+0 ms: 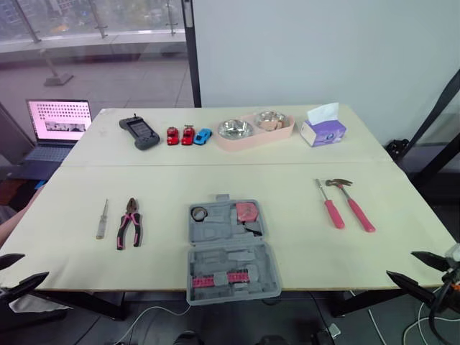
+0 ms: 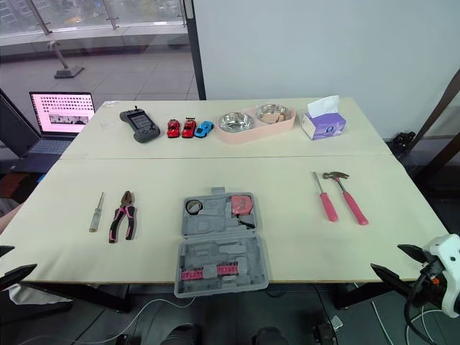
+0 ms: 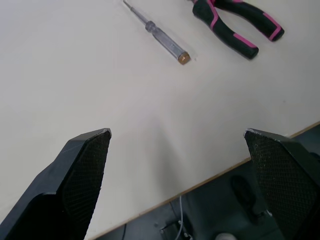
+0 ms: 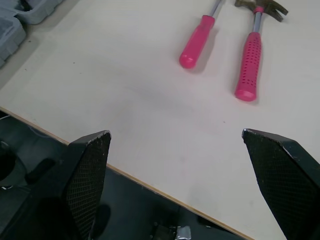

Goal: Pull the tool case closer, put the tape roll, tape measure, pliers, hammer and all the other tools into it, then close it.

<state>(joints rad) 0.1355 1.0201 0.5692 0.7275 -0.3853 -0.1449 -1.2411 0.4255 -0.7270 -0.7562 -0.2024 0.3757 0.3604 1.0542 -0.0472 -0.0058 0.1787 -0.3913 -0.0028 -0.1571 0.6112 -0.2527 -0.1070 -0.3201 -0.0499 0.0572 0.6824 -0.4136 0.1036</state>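
The grey tool case (image 1: 228, 248) lies open at the table's front middle. A black tape roll (image 1: 198, 213) and a pink tape measure (image 1: 246, 211) sit in its far half, and a row of pink bits in its near half. Pink-handled pliers (image 1: 129, 223) and a clear tester screwdriver (image 1: 102, 219) lie to its left. To its right lie a pink screwdriver (image 1: 329, 205) and a pink-handled hammer (image 1: 352, 201). My left gripper (image 1: 25, 269) hangs open and holds nothing at the front left edge, short of the pliers (image 3: 235, 22). My right gripper (image 1: 401, 264) is open and holds nothing at the front right edge, short of the hammer (image 4: 250, 60).
Along the table's far side stand a dark handheld controller (image 1: 140, 133), three toy cars (image 1: 188, 135), a pink double bowl (image 1: 255, 129) and a purple tissue box (image 1: 323, 129). An open laptop (image 1: 61, 122) sits beyond the far left corner. Bare tabletop (image 1: 287, 237) surrounds the case.
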